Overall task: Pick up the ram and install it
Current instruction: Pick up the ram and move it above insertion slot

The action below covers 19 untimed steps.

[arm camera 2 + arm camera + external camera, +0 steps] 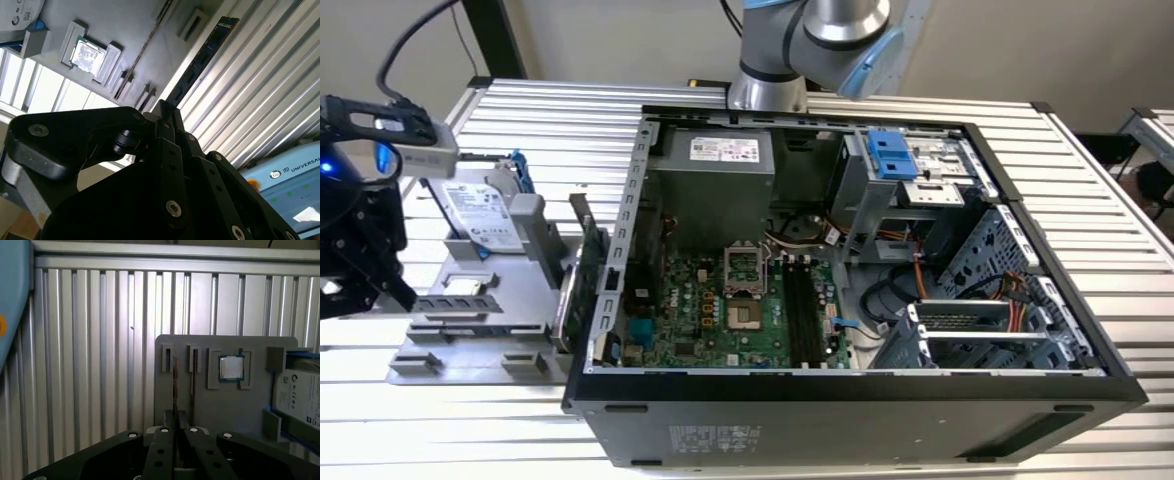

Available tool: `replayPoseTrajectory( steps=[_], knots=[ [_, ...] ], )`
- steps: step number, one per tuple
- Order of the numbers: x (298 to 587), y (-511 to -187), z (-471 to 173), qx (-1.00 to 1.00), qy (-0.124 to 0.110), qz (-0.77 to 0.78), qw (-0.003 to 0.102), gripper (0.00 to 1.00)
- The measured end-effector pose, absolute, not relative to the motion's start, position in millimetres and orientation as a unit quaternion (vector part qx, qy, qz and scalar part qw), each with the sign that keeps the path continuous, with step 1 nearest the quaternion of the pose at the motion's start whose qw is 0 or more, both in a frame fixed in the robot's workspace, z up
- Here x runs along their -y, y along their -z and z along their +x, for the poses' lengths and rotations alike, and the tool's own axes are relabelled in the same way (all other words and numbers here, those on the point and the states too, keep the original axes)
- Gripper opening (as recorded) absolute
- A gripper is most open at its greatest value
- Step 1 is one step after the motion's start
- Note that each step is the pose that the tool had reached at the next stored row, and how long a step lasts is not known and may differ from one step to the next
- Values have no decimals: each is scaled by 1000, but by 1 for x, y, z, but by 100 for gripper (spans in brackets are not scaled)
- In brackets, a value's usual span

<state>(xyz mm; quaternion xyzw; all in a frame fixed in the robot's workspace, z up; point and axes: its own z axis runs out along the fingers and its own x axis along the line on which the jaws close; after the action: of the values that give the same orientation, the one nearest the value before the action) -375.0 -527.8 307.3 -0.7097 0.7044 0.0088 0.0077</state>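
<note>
In both wrist views my gripper (162,112) (176,427) is shut on one end of the ram (200,60), a long dark blue stick with black chips. The stick reaches away from the fingertips along the edge of the grey fixture plate (210,405). It shows edge-on in the first wrist view as a thin line (174,385) near the plate's slot holders (167,357). In the exterior view my gripper (394,290) hangs at the far left beside that plate (454,335). The open computer case (854,390) lies to its right, and the motherboard's long black slots (803,315) stand bare.
The plate also holds a processor (231,367) and a hard drive (474,215). An upright green card (587,265) stands between plate and case. Inside the case are a power supply (714,180), cables (894,290) and drive cages (987,320). The table (480,440) is ribbed aluminium.
</note>
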Motion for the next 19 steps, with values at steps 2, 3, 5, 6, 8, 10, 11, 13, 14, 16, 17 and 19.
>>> replayPoseTrajectory(
  steps=[2,3,5,6,8,10,11,13,14,16,17,19],
  knots=[
    [528,-308,-376,-704,-8,-710,8,0],
    [528,-309,-376,-704,-8,-710,9,0],
    [528,-310,-377,-704,-6,-710,10,0],
    [528,-311,-377,-704,-6,-710,11,0],
    [528,-312,-378,-704,-5,-710,11,0],
    [528,-313,-379,-704,-4,-710,12,0],
    [528,-314,-379,-704,-4,-710,12,0],
    [528,-316,-379,-704,-4,-710,12,0],
    [528,-317,-379,-704,-4,-710,12,0],
    [528,-321,-380,-704,-4,-710,12,0],
    [528,-322,-380,-704,-4,-710,12,0],
    [528,-326,-380,-704,-4,-710,12,0]
  ],
)
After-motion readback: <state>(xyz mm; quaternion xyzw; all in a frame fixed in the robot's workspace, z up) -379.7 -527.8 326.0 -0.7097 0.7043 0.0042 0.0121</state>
